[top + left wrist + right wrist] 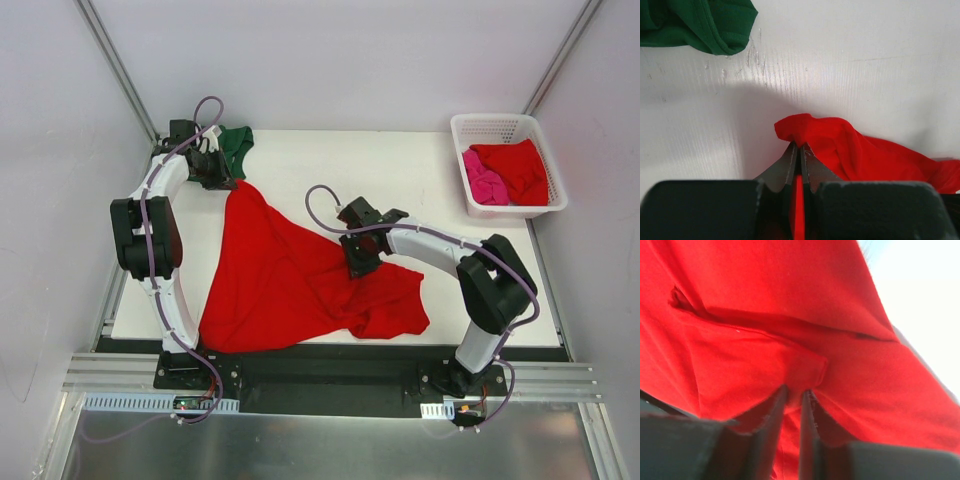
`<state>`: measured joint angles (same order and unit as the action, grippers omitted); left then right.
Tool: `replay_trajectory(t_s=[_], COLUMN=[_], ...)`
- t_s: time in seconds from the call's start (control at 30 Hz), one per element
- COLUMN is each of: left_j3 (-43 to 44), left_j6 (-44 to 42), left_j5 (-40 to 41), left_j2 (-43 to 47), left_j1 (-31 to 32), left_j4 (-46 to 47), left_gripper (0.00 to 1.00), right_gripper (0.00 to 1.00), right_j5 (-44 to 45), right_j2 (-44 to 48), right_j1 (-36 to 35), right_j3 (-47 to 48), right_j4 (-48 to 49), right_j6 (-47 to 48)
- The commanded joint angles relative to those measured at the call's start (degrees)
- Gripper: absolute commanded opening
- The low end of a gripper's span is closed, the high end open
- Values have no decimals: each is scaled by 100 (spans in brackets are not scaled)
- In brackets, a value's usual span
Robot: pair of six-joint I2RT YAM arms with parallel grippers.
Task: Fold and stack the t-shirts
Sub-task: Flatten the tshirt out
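The left gripper point(222, 180) stood at the far left of the table point(400, 170), its two fingers pressed together on a bunched corner of the red t-shirt point(280, 280). In the left wrist view the dark fingertips point(790, 160) met in a narrow wedge, with a sliver of red cloth caught between them and a crumpled peak of the shirt rising just past the tips. The right gripper point(360, 265) was down on the same shirt nearer the middle of the table. In the right wrist view its fingers point(775, 410) stood almost together, with only a thin slot between them, and a folded edge of red cloth sat pinched in that slot.

The red t-shirt lay spread between the two grippers. It was narrow at the far-left end held by the left arm and widened into a rumpled mass toward the near edge of the table, where its hem hung slightly over the edge. The green t-shirt point(238, 145) sat in a small heap at the far-left corner, just beyond the left gripper and apart from the red cloth. A white lattice basket point(500, 120) stood at the far-right corner, just beyond the right arm's elbow. It held a second red t-shirt point(520, 165) with a pink t-shirt point(483, 185) bunched at its left side.
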<state>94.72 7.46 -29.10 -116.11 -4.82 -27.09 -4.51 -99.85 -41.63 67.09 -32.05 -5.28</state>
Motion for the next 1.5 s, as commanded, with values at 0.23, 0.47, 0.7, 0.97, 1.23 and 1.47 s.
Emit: replay_trajectory(t_s=[0.23, 0.47, 0.7, 0.97, 1.23, 1.47], left_j3=[-41, -94, -313, -656, -691, -744], left_j6=[-78, -70, 18, 62, 18, -104], left_j5=[-96, 10, 150, 150, 133, 256], left_j2=[282, 537, 1345, 2637, 3629, 4228], left_j1=[34, 25, 25, 25, 16, 16], left_j4=[-42, -51, -103, -323, -727, -1052], left_gripper=[0, 0, 0, 0, 0, 0], right_gripper=[1, 1, 1, 1, 1, 1], right_j5=[-225, 1152, 2305, 2473, 2656, 2904], right_j2=[80, 510, 1134, 1670, 2171, 2400], right_j1=[58, 154, 1006, 1674, 1921, 2036], right_j3=[-65, 452, 1541, 2545, 3266, 3750], right_j4=[129, -459, -1267, -1664, -1813, -2015], right_j6=[-35, 167, 404, 835, 1151, 1275])
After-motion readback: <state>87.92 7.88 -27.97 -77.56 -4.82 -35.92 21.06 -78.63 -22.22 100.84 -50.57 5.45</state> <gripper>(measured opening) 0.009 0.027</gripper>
